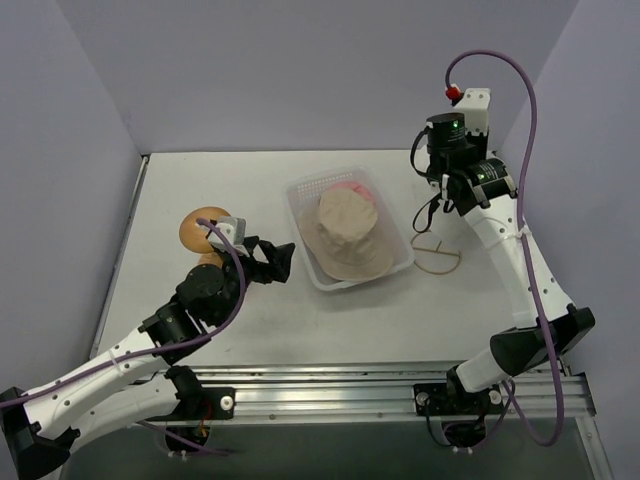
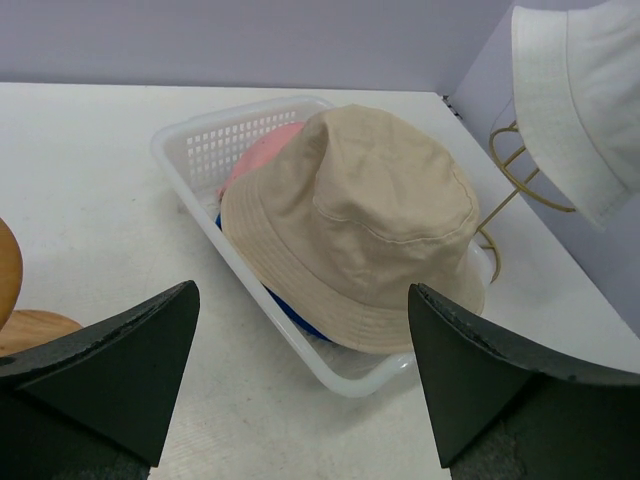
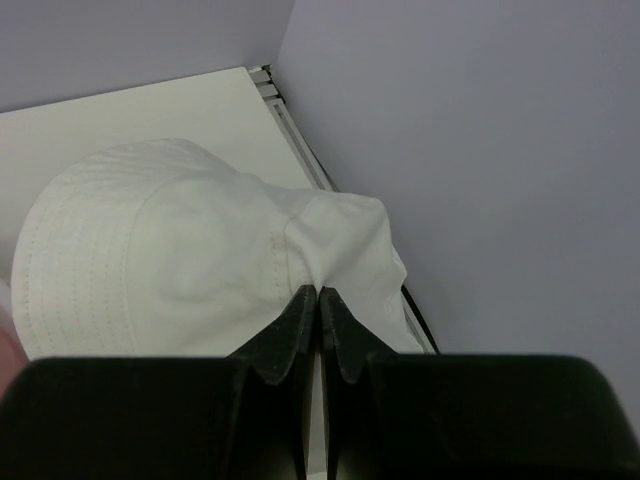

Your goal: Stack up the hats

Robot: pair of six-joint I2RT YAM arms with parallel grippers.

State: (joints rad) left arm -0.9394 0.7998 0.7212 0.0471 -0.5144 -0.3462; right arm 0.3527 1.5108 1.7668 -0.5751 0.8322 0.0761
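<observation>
**White hat pinched at R edge; three hats in basket**

The right gripper (image 3: 318, 292) has its fingers pressed together w/ a fold of the white hat (image 3: 170, 250) caught between the tips. The hat hangs off the tabletop (image 1: 250, 330), near the right edge and toward the far right corner. In the left wrist view it sits at the top of a gold wire stand (image 2: 510, 170); whether the two touch can't be told.

The left gripper (image 1: 278, 258) has its fingers spread wide apart w/ nothing between them. It's just beside the left wall of the basket (image 2: 190, 140) and faces it.

The basket is clear plastic lattice, roughly mid-tabletop, set at an angle to the edges. Inside it:
- beige bucket hat (image 2: 350, 220), crown up, on top, filling the near part; brim laps over the basket's near rim.
- pink cap (image 2: 262, 160), behind and partly under the beige one, toward the far end.
- blue cap (image 2: 290, 312), only a sliver showing under the beige brim.

An orange-brown dome (image 1: 200, 228) on a wooden base (image 2: 35, 328) stands toward the left edge, well apart from the basket, close beside the left arm's wrist.
</observation>
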